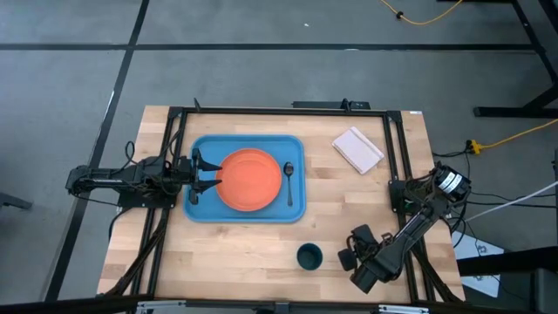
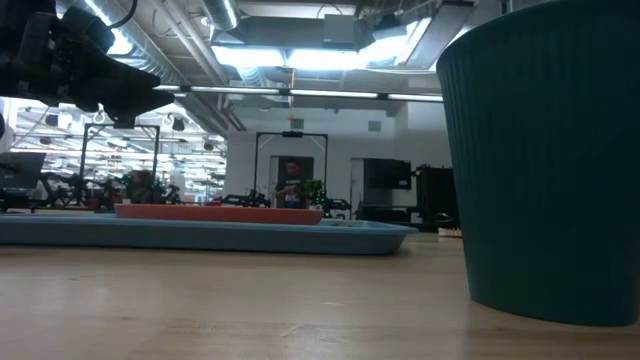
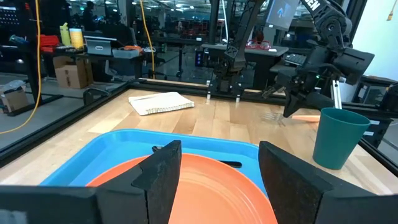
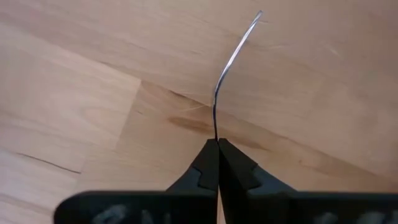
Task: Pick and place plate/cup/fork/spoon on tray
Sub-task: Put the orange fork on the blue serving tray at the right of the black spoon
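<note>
right tool (image 4: 217, 144) pinching thin metal fork (image 4: 231, 68)

No lettering reads anywhere here; a white mark at the top of the left wrist view, on dark equipment, is too clipped to make out.

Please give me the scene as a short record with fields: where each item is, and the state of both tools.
tray: on the table, left of centre in the high view
plate: lying in the tray
spoon: in the tray, beside the plate, on the side away from the left arm
cup: upright on the table, outside the tray
fork: outside the tray, gripped by the right tool
left tool: open, over the plate's edge
right tool: shut on the fork, near the cup
white pad: on the table, outside the tray
</note>
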`<move>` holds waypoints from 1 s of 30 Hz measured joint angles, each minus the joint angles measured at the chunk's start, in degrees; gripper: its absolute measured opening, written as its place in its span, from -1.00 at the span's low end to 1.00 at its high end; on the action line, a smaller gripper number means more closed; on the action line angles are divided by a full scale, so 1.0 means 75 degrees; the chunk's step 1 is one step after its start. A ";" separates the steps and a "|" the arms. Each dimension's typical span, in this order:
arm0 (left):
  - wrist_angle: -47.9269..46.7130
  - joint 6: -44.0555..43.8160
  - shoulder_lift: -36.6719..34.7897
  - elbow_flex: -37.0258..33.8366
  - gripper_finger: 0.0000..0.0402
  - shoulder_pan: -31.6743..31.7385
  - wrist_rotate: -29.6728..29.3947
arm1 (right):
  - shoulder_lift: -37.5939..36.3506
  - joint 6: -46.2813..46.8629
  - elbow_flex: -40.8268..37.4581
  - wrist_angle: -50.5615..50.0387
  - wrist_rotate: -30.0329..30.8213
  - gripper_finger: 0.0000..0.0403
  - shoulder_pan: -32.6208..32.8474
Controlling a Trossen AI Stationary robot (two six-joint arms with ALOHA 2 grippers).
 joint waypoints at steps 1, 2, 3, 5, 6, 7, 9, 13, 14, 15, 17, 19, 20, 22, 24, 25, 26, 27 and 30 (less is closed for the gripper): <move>0.0001 -0.0001 -0.0001 0.0000 0.03 -0.0001 0.0000 | 0.0000 -0.0049 0.0000 0.0000 -0.0002 -1.00 -0.0021; 0.0001 0.0001 0.0001 0.0000 0.03 0.0000 0.0000 | 0.0000 -0.0066 0.0000 0.0003 -0.0021 -1.00 -0.0046; 0.0001 0.0002 0.0002 -0.0001 0.03 -0.0002 0.0000 | -0.0002 -0.0070 -0.0015 0.0030 -0.0024 -1.00 -0.0074; 0.0001 -0.0001 -0.0001 -0.0002 0.03 0.0001 0.0000 | -0.0015 -0.0066 -0.0104 0.0205 -0.0100 -1.00 -0.0125; -0.0001 -0.0001 -0.0001 0.0000 0.03 -0.0002 0.0000 | -0.0015 -0.0061 -0.0175 0.0286 -0.0178 -1.00 -0.0139; 0.0001 -0.0001 -0.0001 -0.0003 0.03 0.0001 0.0000 | -0.0017 -0.0061 -0.0241 0.0323 -0.0222 -1.00 -0.0152; 0.0001 -0.0001 0.0002 0.0000 0.03 -0.0001 0.0000 | -0.0047 -0.0073 -0.0297 0.0382 -0.0220 -1.00 -0.0168; 0.0001 0.0002 0.0002 0.0000 0.03 -0.0001 0.0000 | -0.0047 -0.0054 -0.0303 0.0385 -0.0228 -1.00 -0.0174; 0.0001 0.0002 0.0002 0.0000 0.03 0.0001 0.0000 | -0.0044 -0.0042 -0.0303 0.0388 -0.0228 -1.00 -0.0174; 0.0001 0.0000 0.0002 0.0000 0.03 0.0000 0.0000 | -0.0044 -0.0041 -0.0303 0.0389 -0.0230 -1.00 -0.0174; 0.0001 -0.0001 0.0001 0.0000 0.03 0.0000 -0.0001 | -0.0041 -0.0038 -0.0303 0.0393 -0.0230 -0.98 -0.0174; 0.0001 0.0002 0.0000 0.0000 0.03 -0.0002 0.0000 | -0.0038 -0.0043 -0.0306 0.0399 -0.0217 -0.97 -0.0174; 0.0001 0.0000 0.0002 0.0000 0.03 -0.0002 0.0000 | -0.0035 -0.0043 -0.0306 0.0399 -0.0205 -0.96 -0.0174; 0.0001 0.0002 0.0002 -0.0003 0.03 -0.0001 0.0000 | -0.0032 -0.0043 -0.0309 0.0405 -0.0195 -0.95 -0.0174; 0.0001 0.0001 0.0002 -0.0001 0.03 -0.0002 0.0000 | -0.0027 -0.0041 -0.0313 0.0408 -0.0203 -0.92 -0.0174; 0.0001 0.0002 -0.0001 0.0000 0.03 -0.0001 0.0000 | -0.0021 -0.0042 -0.0318 0.0408 -0.0213 -0.90 -0.0174; 0.0001 0.0002 0.0001 -0.0001 0.03 -0.0001 0.0000 | -0.0014 -0.0041 -0.0327 0.0421 -0.0230 -0.88 -0.0174; 0.0001 0.0000 0.0002 -0.0001 0.03 0.0000 0.0000 | 0.0004 -0.0034 -0.0338 0.0437 -0.0267 -0.85 -0.0174; 0.0001 0.0001 0.0002 0.0000 0.03 -0.0001 0.0000 | 0.0012 0.0098 -0.0341 0.0411 -0.0277 -0.74 -0.0174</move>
